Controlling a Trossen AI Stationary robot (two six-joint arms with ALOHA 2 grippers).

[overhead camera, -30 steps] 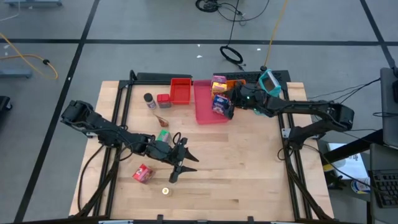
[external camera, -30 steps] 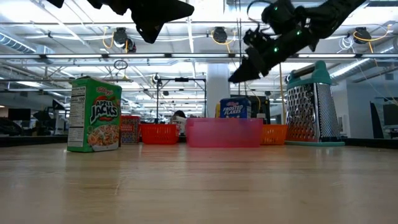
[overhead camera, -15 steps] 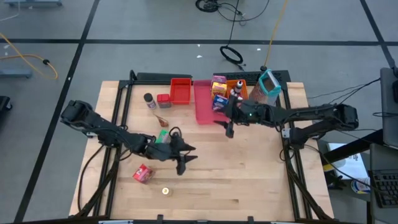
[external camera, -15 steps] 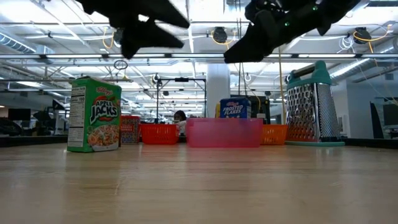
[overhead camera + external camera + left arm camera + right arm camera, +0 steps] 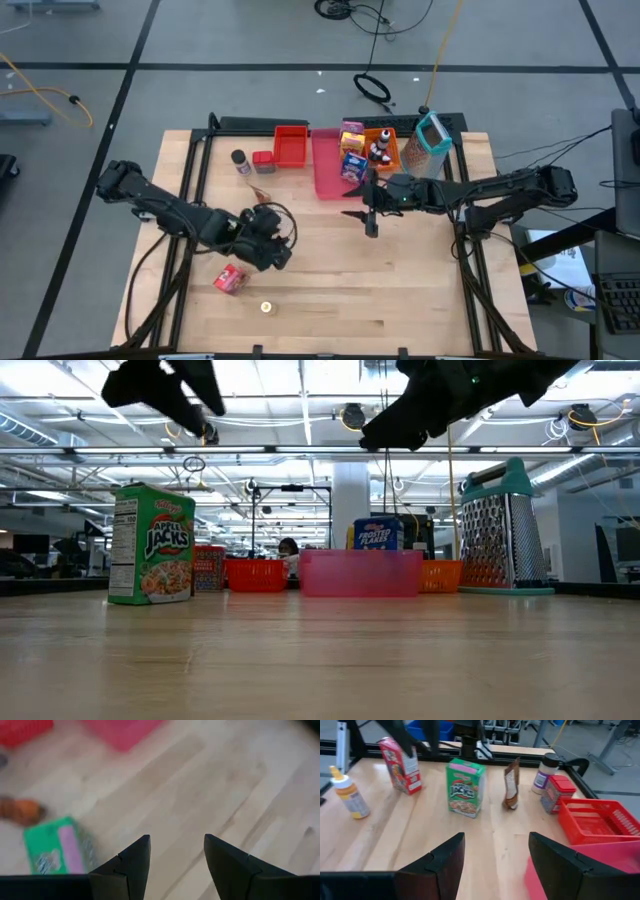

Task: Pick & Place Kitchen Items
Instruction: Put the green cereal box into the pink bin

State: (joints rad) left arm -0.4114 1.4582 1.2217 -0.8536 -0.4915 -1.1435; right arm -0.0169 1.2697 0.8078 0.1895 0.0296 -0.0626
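Observation:
The kitchen items lie spread over the wooden table. A green cereal box [image 5: 465, 787] stands upright left of centre, a red box [image 5: 229, 279] lies near the front left, and a small yellow bottle [image 5: 266, 307] is near it. A brown pouch [image 5: 511, 784], a dark-capped shaker [image 5: 239, 160] and a small red box [image 5: 263, 162] stand farther back. Yellow and blue boxes [image 5: 352, 150] sit at the pink tray's [image 5: 330, 178] far right side. My left gripper [image 5: 278, 256] hangs open above the table beside the green box [image 5: 55, 852]. My right gripper [image 5: 360, 218] hangs open just in front of the pink tray. Neither has anything between its fingers.
A red tray [image 5: 291, 145] and an orange tray [image 5: 392, 148] with little bottles flank the pink tray at the far edge. A metal grater [image 5: 432, 135] stands at the far right. Bare wood stretches across the middle and right front of the table.
My right gripper has swung away from the boxes at the pink tray toward the table's near edge and now hangs over bare wood in front of the tray. My left gripper has drawn back toward the green box, rolled, and tipped to point more steeply down.

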